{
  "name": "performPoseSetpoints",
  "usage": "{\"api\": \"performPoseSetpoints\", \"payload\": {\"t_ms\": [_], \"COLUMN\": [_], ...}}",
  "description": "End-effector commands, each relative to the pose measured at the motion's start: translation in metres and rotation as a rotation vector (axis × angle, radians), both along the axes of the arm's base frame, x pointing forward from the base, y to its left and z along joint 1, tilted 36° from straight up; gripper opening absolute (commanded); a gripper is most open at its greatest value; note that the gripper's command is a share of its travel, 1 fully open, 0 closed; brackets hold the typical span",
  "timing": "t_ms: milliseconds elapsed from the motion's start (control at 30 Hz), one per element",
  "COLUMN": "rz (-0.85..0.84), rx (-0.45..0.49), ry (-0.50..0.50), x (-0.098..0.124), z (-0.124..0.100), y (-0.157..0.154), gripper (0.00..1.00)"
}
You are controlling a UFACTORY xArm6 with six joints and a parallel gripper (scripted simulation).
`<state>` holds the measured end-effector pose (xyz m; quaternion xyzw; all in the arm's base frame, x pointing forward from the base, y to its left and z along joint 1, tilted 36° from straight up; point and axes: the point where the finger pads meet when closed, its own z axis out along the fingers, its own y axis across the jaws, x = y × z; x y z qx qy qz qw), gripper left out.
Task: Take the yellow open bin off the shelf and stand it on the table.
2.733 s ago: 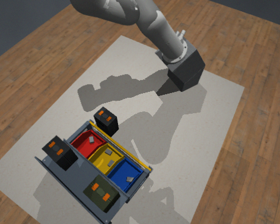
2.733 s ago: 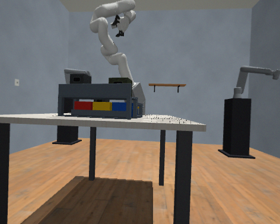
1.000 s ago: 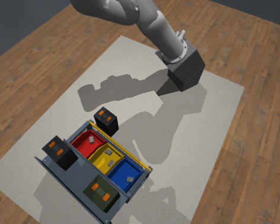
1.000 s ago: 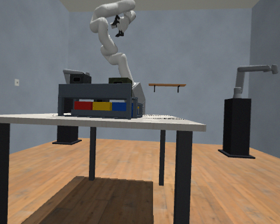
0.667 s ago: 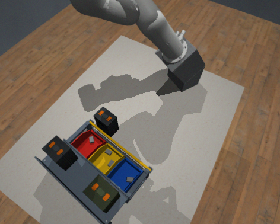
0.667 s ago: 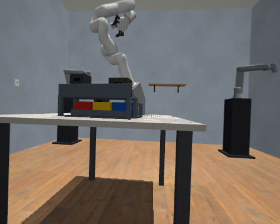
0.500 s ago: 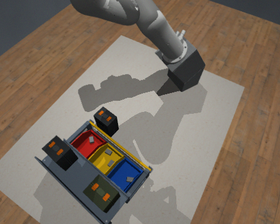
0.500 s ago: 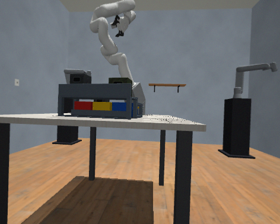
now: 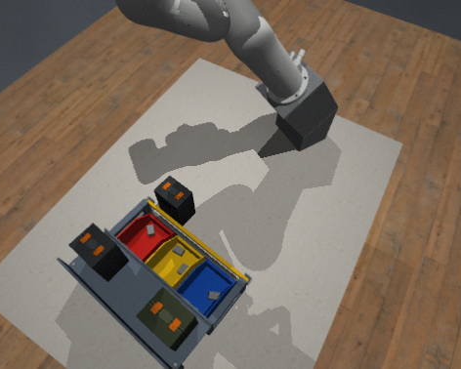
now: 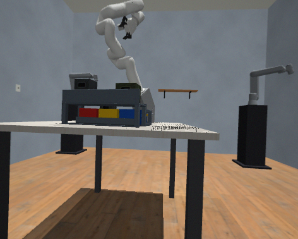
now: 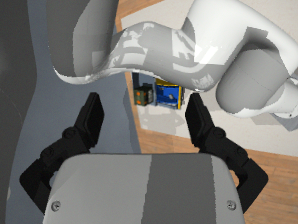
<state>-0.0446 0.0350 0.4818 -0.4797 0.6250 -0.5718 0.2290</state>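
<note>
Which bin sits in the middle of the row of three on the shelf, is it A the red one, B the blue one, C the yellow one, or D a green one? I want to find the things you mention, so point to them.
C, since the yellow bin (image 9: pixel 167 266) (image 10: pixel 108 113) stands between the red bin (image 9: pixel 138 244) (image 10: pixel 89 112) and the blue bin (image 9: pixel 199 289) (image 10: pixel 126 114).

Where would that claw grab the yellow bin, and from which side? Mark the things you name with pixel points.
Probably by the top edge of the front wall of the yellow bin (image 9: pixel 166 266) (image 10: pixel 108 113), coming down from above the yellow rail (image 9: pixel 199 240). The bin is open on top there, while the red bin (image 9: pixel 140 240) (image 10: pixel 88 112) and blue bin (image 9: pixel 201 288) (image 10: pixel 126 114) crowd both sides.
</note>
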Motion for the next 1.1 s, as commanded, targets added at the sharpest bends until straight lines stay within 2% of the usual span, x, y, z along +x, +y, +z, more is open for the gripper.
{"api": "performPoseSetpoints", "payload": {"t_ms": [0,400,433,567,967,1000,1067], "rz": [0.119,0.119,0.024,0.120,0.120,0.025,0.073], "rx": [-0.227,-0.227,-0.045,-0.229,-0.229,-0.047,-0.140], "ry": [-0.002,-0.002,0.001,-0.002,-0.002,0.001,-0.001], "x": [-0.017,-0.017,-0.004,-0.017,-0.017,-0.004,-0.010], "z": [0.002,0.002,0.001,0.002,0.002,0.001,0.001], "y": [-0.046,-0.046,-0.009,-0.047,-0.047,-0.010,-0.029], "gripper": [1.00,1.00,1.00,1.00,1.00,1.00,1.00]}}
